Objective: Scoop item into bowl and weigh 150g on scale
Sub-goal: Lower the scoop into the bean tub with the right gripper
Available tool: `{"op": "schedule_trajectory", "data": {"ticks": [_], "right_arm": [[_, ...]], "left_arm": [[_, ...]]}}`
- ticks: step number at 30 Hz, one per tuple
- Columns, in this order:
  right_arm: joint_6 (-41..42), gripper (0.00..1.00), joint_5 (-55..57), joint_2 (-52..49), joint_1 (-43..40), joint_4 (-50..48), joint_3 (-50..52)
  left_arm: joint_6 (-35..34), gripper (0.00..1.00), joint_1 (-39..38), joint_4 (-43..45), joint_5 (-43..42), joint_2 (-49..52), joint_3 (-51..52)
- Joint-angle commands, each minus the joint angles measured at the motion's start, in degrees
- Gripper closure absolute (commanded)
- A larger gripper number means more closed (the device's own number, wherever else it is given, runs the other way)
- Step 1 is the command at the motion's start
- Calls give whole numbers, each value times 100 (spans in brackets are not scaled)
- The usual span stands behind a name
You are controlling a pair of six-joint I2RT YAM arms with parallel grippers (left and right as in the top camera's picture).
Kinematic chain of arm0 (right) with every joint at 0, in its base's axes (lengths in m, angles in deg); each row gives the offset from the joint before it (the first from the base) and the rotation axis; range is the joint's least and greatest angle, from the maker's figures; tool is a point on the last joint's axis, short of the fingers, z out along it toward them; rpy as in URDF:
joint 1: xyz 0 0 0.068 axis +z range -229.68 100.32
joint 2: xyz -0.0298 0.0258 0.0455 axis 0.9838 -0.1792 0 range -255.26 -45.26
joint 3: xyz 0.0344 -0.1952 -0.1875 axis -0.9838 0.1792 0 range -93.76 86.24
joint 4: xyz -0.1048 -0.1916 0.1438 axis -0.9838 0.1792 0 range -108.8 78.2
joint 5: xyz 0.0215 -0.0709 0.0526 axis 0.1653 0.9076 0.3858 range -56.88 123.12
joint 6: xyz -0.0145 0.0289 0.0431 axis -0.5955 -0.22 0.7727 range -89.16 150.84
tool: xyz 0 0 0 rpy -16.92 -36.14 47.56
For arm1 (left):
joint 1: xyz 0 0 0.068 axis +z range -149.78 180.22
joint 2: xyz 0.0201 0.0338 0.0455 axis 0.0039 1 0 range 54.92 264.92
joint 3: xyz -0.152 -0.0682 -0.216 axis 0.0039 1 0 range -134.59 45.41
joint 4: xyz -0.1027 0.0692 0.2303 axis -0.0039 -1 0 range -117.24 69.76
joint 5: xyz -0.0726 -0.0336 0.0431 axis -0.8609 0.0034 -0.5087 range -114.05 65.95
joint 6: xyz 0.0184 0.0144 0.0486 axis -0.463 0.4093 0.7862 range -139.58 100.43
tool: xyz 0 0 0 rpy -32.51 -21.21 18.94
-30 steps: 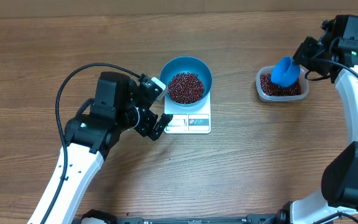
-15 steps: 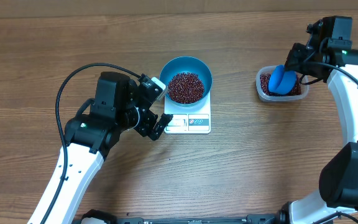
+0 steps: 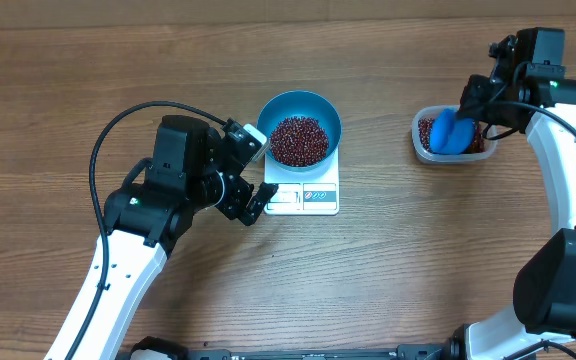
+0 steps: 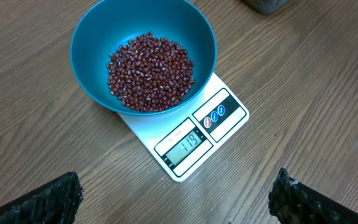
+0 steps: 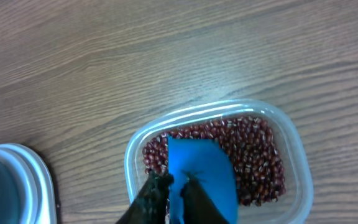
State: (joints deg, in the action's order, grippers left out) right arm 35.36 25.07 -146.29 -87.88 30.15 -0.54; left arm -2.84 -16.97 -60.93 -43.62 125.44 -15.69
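Holding my right pincer [image 5: 176,196], loosening on the blue scoop [image 5: 204,171], in the far-right tub [image 5: 291,143], I judge the beans [image 4: 151,71] in the bowl [image 4: 92,37] on the scale [image 4: 229,112] short of target, with more scooping left, while my left pincer [image 4: 176,202] gapes empty.

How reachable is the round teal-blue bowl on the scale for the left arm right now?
Probably yes: the left fingers are open and close beside the teal-blue bowl on the white square scale, with only bare wooden table between.
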Motion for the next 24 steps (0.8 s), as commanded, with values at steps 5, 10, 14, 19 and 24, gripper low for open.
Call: {"op": "schedule_trajectory", "data": {"ticks": [5, 10, 14, 19, 24], "right_arm": [[-76, 87, 52, 201, 22, 114, -92], [-76, 83, 48, 201, 24, 223, -92], [-140, 77, 48, 201, 24, 437, -92], [-188, 77, 48, 201, 24, 511, -92], [-208, 77, 48, 201, 24, 581, -92]], "left_arm": [[87, 0, 24, 20, -101, 35, 55], [87, 1, 24, 20, -101, 35, 55], [87, 0, 24, 20, -101, 35, 55], [87, 0, 24, 20, -101, 35, 55], [87, 0, 24, 20, -101, 35, 55]]}}
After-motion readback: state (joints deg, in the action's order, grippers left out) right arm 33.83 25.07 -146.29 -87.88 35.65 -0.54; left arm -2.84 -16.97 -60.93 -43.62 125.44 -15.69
